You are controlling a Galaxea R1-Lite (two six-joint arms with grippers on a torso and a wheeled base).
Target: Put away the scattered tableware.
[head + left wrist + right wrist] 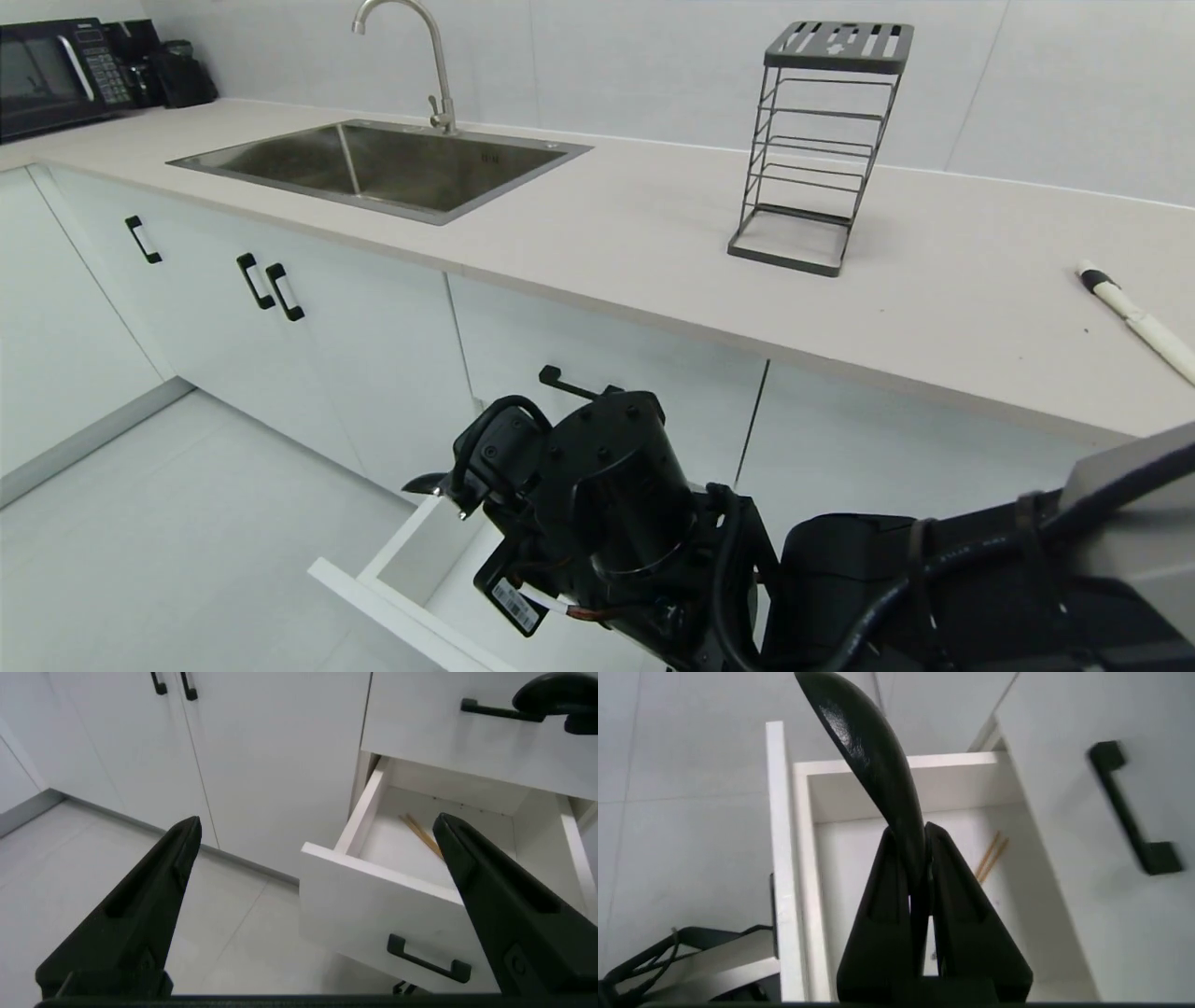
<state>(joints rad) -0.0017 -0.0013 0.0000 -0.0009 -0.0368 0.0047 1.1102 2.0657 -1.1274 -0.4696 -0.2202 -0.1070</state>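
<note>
1. The drawer below the counter stands pulled out. A pair of chopsticks lies inside it, so that part of the tidying looks done.
2. The right gripper hangs over the open drawer, jaws clamped on the handle of a black spoon. The spoon is in the air above the drawer, not yet laid down.
3. The left gripper faces the drawer from the front, jaws wide apart and holding nothing.
4. On the counter, near its right end and well apart from the wire rack, lies a white utensil with a dark tip. What kind it is I cannot tell, but it probably remains to be stowed.
5. By my reckoning the job is about midway: the spoon must go in, the white piece must be fetched, and the drawer likely shut.
</note>
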